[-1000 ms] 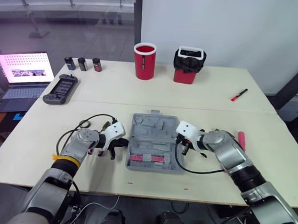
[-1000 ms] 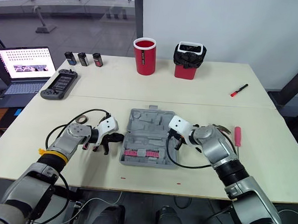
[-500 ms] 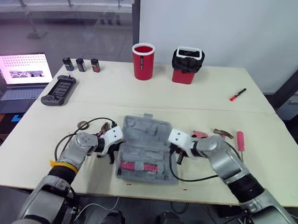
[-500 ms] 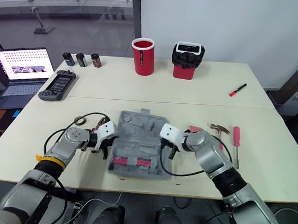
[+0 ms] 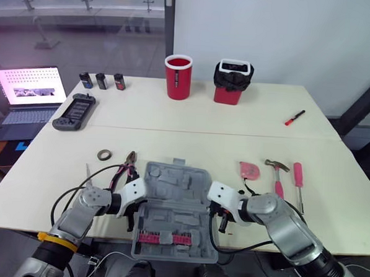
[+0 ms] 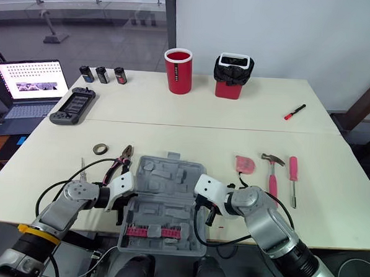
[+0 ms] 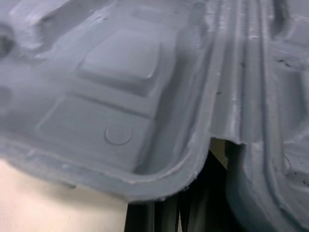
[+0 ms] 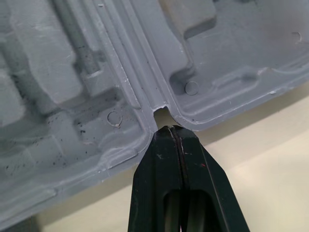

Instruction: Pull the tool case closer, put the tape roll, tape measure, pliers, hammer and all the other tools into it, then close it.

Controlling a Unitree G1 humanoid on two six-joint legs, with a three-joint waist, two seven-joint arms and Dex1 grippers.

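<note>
The right pincer is clenched on nothing, and its tip is set against the small notch at the hinge of the tool case. The left pincer sits at the opposite side edge of the case, partly under the rim. It is clenched too.

The case lies open and flat between the two pincers, with its hinge line running from one pincer to the other. Its near half seems to reach a little over the front edge of the worktop, so I judge that the pulling is finished.

All the tools lie beyond the pincers, away from the robot. The tape measure, the hammer and the pink screwdriver are beyond the right pincer, which is the nearer one. The hammer handle points back toward it. The pliers, the tape roll and a thin metal tool are beyond the left pincer.
</note>
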